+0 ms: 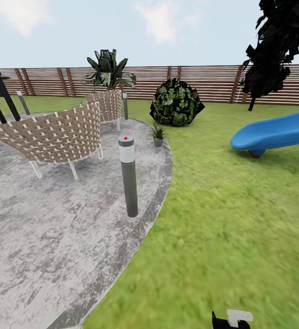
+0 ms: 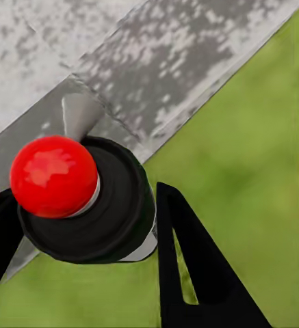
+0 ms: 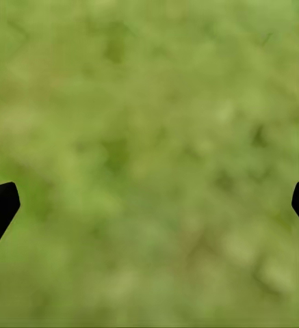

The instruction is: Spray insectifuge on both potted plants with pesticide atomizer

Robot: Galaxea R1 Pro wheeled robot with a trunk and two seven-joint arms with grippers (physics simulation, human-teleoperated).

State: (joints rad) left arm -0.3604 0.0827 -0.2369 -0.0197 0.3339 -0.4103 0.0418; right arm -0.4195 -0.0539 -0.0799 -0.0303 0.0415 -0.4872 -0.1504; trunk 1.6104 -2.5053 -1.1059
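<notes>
In the left wrist view my left gripper (image 2: 81, 215) is shut on the pesticide atomizer (image 2: 115, 205), seen from above: a dark round body, a red ball on top, a greyish nozzle (image 2: 77, 116) and a sliver of white label. It hangs over the edge where the paved patio (image 2: 156, 61) meets the lawn (image 2: 258, 150). One potted plant (image 1: 158, 135), a small green rosette in a grey pot, stands at the patio's far rim. The other potted plant is out of view. My right gripper (image 3: 149, 205) is open over bare grass.
A grey bollard lamp (image 1: 128, 178) with a red dot stands on the patio (image 1: 39, 237) ahead. Woven chairs (image 1: 53, 137) sit left, and a dark bush (image 1: 175, 103), a blue slide (image 1: 277, 132) and the slatted fence (image 1: 204, 82) lie beyond. A black and white part of my right arm (image 1: 231, 319) pokes in below.
</notes>
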